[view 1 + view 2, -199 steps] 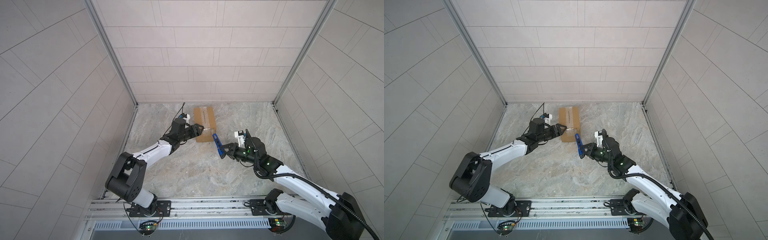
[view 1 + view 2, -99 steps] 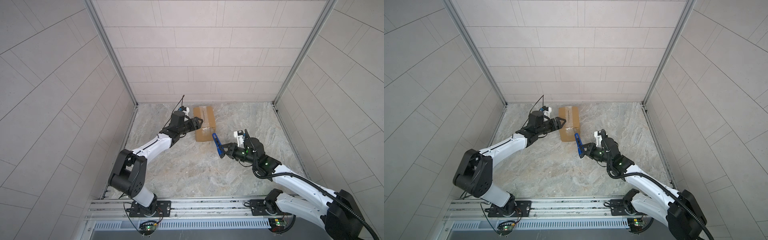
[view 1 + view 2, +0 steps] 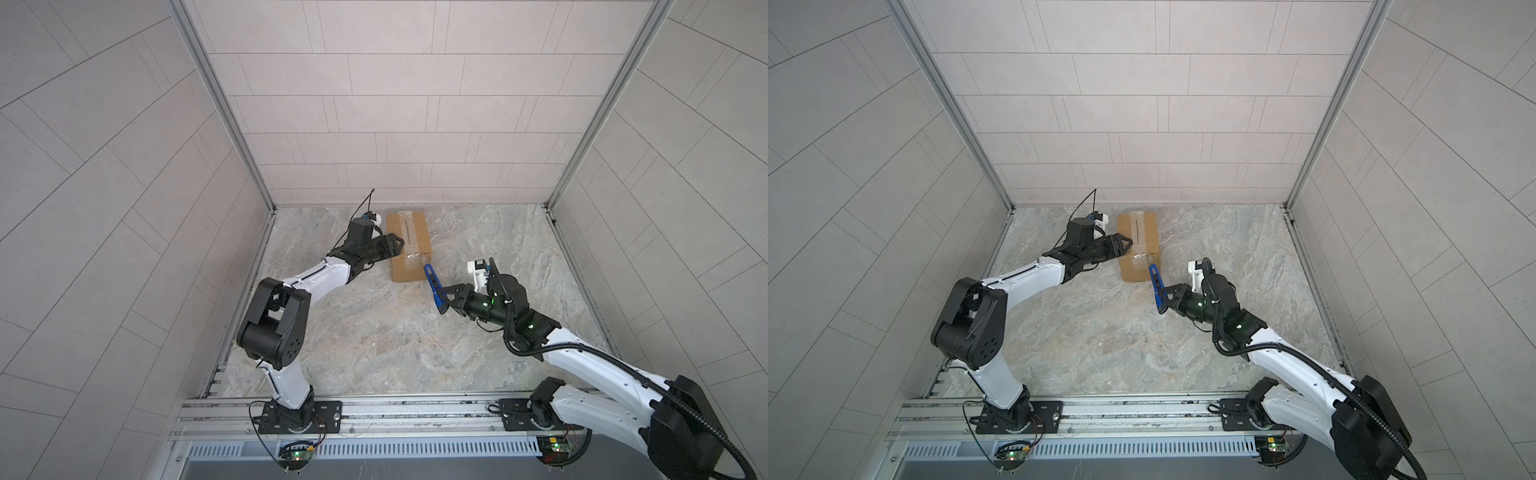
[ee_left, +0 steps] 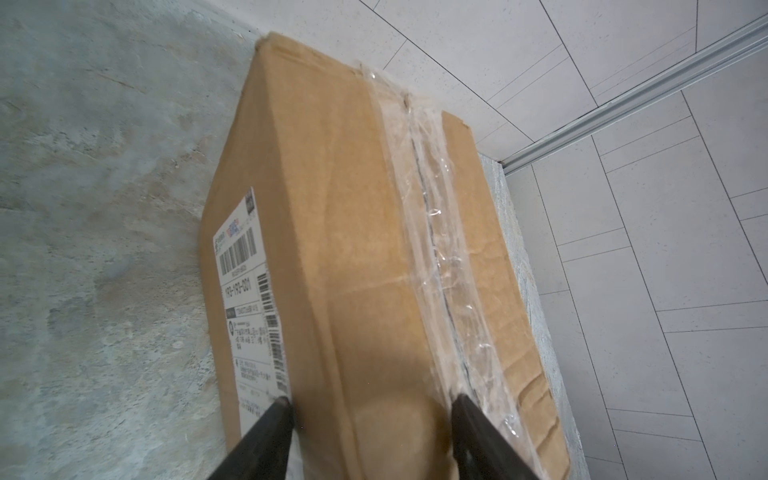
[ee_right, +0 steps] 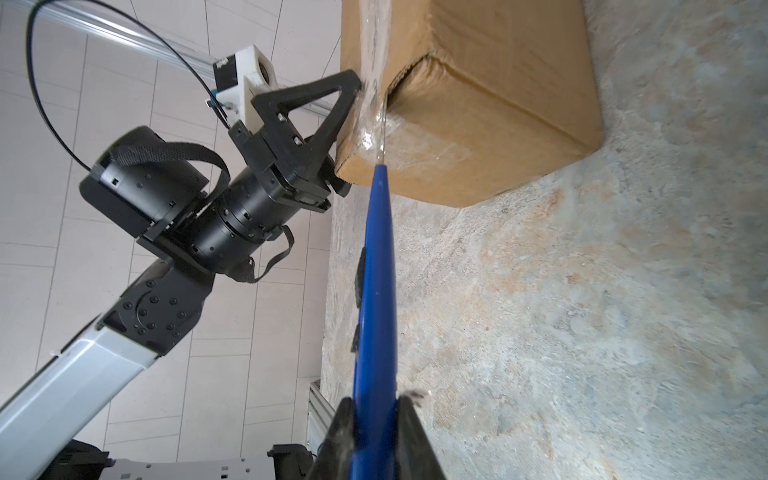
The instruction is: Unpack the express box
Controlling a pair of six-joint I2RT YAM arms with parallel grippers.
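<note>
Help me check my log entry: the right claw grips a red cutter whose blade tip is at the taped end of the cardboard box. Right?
Not quite: the cutter is blue, not red, as the right wrist view shows. The rest stands: the right claw grips it, and its blade tip is at the taped end of the cardboard box.

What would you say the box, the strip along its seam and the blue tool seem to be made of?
The express box: matte brown cardboard, creased at its corners. The seam tape: clear glossy plastic film, wrinkled and glinting. The blue cutter: smooth body, probably plastic; its thin pale blade is possibly metal.
</note>
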